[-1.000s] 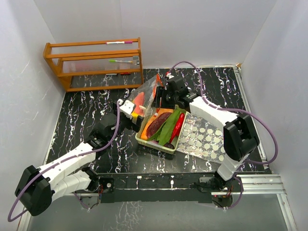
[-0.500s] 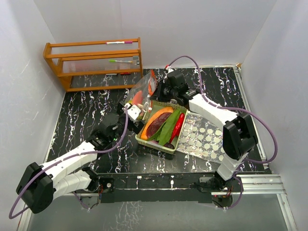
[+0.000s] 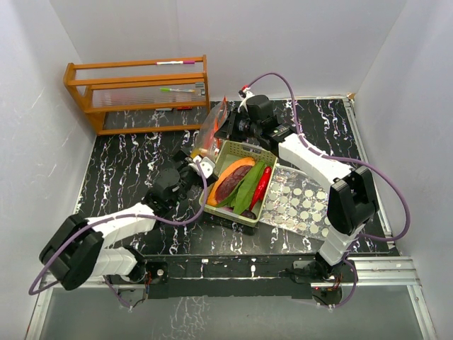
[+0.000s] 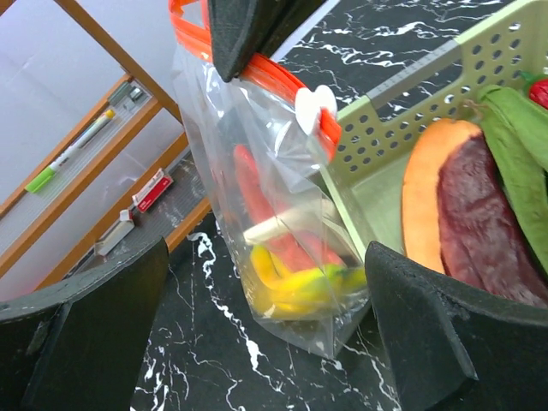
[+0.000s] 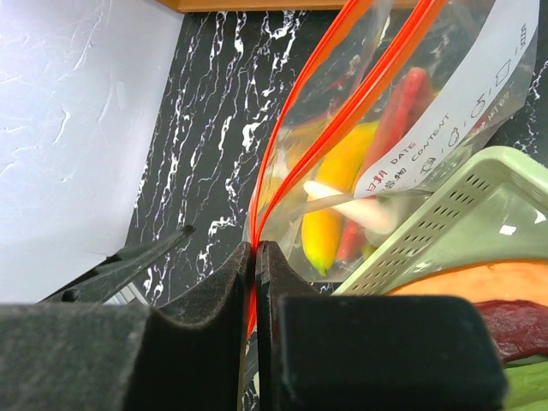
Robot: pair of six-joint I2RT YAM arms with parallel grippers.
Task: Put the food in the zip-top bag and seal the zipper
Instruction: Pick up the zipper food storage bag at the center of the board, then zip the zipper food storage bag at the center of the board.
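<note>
Partly done: banana (image 4: pixel 300 282) in the zip-top bag (image 4: pixel 214 145); aubergine (image 3: pixel 230 183), pods (image 3: pixel 248 188), chilli (image 3: pixel 262 185) wait in the basket (image 3: pixel 248 147) at its four o'clock; right fingers (image 5: pixel 214 300) pinch the zipper (image 4: pixel 278 75), left fingers (image 4: pixel 86 325) spread.

arms (image 3: pixel 304 159): white shells, black joints | cables (image 3: pixel 269 75): purple | fingers (image 4: pixel 428 334): black

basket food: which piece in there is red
The chilli, lying along the right edge of the basket; its neighbours are green, purple and orange.

Orange zipper (image 4: pixel 274 73), yellow banana (image 4: pixel 300 287), black-marbled table (image 3: pixel 127 163)
</note>
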